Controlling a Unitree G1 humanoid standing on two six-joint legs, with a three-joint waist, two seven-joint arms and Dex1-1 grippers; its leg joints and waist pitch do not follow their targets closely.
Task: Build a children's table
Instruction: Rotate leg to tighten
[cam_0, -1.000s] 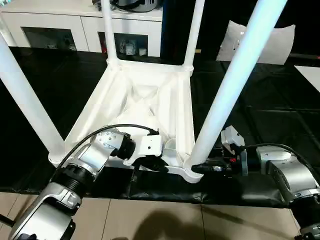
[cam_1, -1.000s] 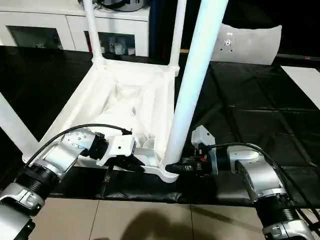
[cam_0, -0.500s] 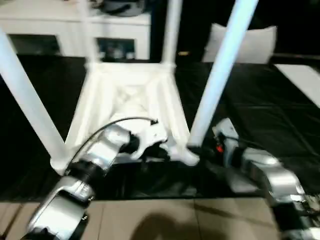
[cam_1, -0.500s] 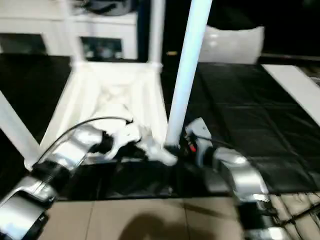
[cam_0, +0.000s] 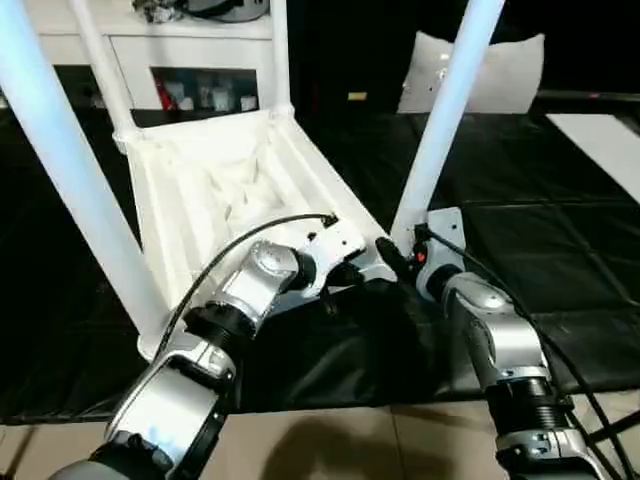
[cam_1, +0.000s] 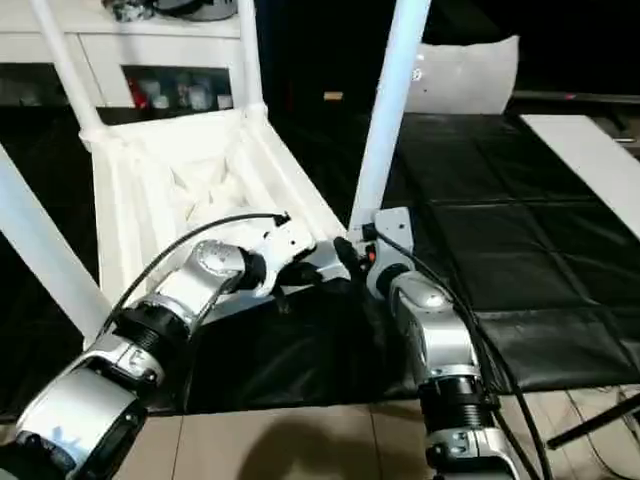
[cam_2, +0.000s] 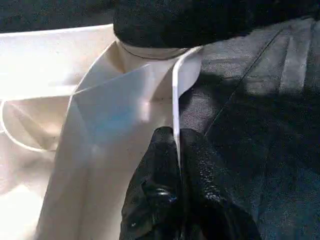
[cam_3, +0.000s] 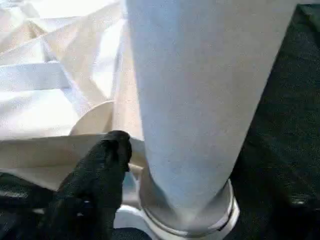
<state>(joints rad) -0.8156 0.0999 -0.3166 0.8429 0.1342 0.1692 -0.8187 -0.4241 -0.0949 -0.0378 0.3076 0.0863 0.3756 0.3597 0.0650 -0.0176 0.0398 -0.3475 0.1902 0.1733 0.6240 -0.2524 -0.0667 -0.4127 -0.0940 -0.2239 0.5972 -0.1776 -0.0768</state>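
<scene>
The children's table (cam_0: 190, 190) lies upside down on the black mat, ribbed underside up, with its white legs standing in the corner sockets. My left gripper (cam_0: 345, 268) is shut on the thin rim of the top close to the near right corner; the left wrist view has both fingertips (cam_2: 162, 155) pinching that edge. My right gripper (cam_0: 398, 255) sits at the foot of the near right leg (cam_0: 440, 120). In the right wrist view the leg (cam_3: 200, 100) rises from its socket, with one black finger (cam_3: 100, 185) just beside it, jaws open.
White cabinets with glass doors (cam_0: 200, 85) stand behind the table. A white cushion-like piece (cam_0: 505, 70) leans at the back right and a flat white panel (cam_0: 600, 140) lies at the far right. The black mat (cam_0: 560, 270) ends at a tiled floor (cam_0: 330, 440).
The table has swung round on the mat and now lies at an angle. Both grippers stay at the near right corner, arms stretched further forward. The right jaws have widened.
</scene>
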